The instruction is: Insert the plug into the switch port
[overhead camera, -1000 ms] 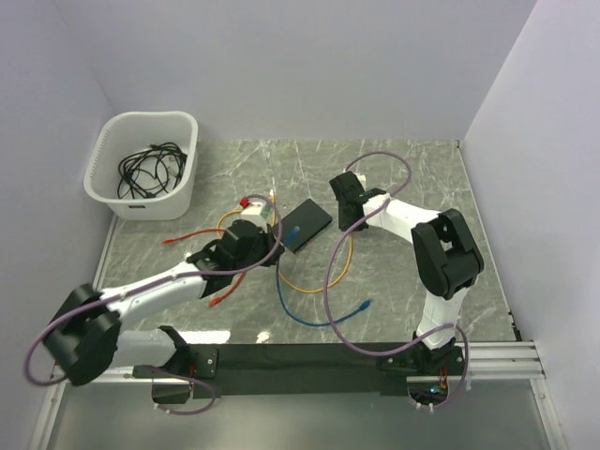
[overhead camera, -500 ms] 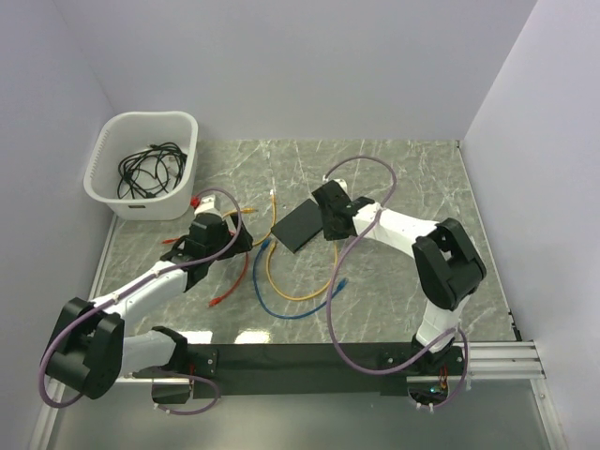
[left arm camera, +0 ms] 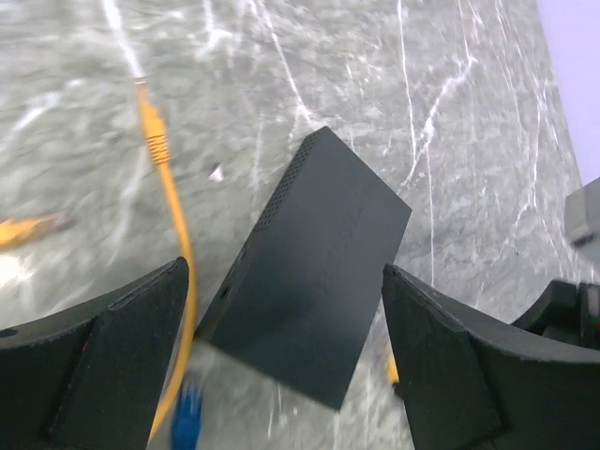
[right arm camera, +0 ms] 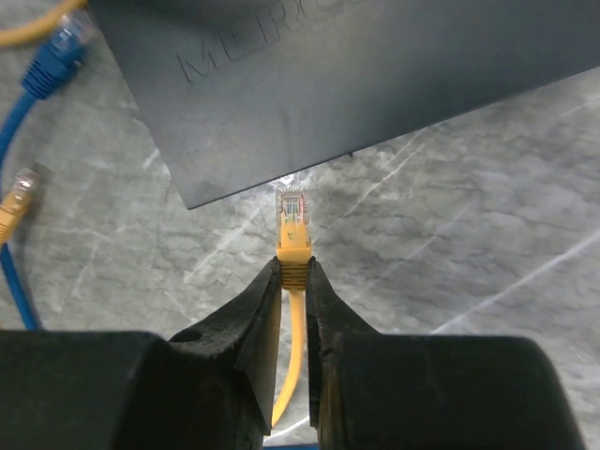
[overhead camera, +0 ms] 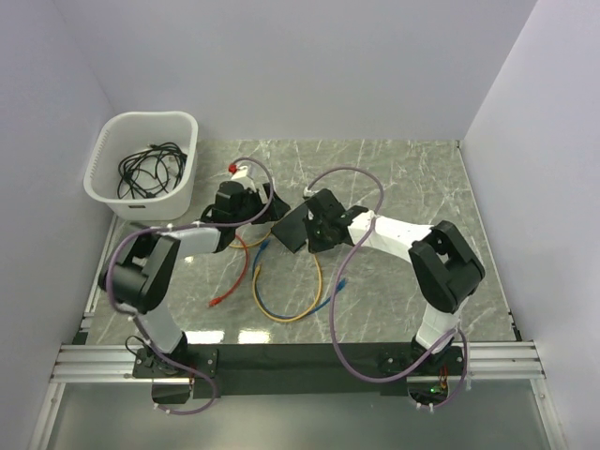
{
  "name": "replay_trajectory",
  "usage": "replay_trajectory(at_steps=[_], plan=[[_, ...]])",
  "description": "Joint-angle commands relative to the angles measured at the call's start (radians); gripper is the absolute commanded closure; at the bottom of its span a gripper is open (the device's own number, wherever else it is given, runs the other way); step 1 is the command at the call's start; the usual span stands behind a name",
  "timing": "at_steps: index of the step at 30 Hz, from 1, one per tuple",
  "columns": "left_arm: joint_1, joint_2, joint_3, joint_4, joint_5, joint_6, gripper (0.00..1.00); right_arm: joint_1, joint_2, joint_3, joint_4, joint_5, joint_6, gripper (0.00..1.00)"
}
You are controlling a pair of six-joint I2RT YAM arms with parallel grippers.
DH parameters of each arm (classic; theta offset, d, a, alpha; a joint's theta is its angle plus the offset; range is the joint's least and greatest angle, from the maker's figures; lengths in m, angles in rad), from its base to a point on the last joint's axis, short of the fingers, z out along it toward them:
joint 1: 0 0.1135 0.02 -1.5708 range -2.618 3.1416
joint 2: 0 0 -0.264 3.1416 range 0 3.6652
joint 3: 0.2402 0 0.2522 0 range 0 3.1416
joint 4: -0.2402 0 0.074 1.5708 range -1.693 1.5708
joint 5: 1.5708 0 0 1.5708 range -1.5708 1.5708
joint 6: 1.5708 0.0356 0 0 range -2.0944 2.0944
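At twelve o'clock from my right gripper [right arm camera: 293, 272], pinching the yellow plug [right arm camera: 292, 211], lies the switch [right arm camera: 356, 84], very near; my left gripper [left arm camera: 284, 281] hangs spread above it.

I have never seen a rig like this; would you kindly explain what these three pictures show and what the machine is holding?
Two robot arms are bolted at a table's near edge. One picture looks down from above; the other two come from cameras on the wrists. On the table lie a flat black switch, a red cable, a blue cable and a white basket of black cords. The left gripper is open over the switch, holding nothing. The right gripper pinches a yellow cable just behind its plug, which points at the switch's side.
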Motion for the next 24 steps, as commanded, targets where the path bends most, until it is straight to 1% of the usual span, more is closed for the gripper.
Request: replay_trajectory(at_steps=[1, 3, 10, 18, 24], plan=[[0.003, 0.093, 0.057, 0.125, 0.112, 0.023, 0.11, 0.016, 0.022, -0.013, 0.030, -0.041, -0.025, 1.00], [0.006, 0.144, 0.074, 0.148, 0.136, 0.023, 0.12, 0.025, 0.039, -0.007, 0.016, -0.036, -0.025, 1.00], [0.021, 0.223, 0.093, 0.195, 0.193, 0.018, 0.13, 0.051, 0.066, -0.007, 0.005, -0.022, -0.023, 1.00], [0.032, 0.256, 0.096, 0.189, 0.224, 0.037, 0.16, 0.057, 0.120, 0.035, -0.009, -0.002, -0.023, 1.00], [0.032, 0.279, 0.082, 0.209, 0.252, 0.040, 0.18, 0.057, 0.120, 0.050, -0.010, 0.024, -0.016, 1.00]])
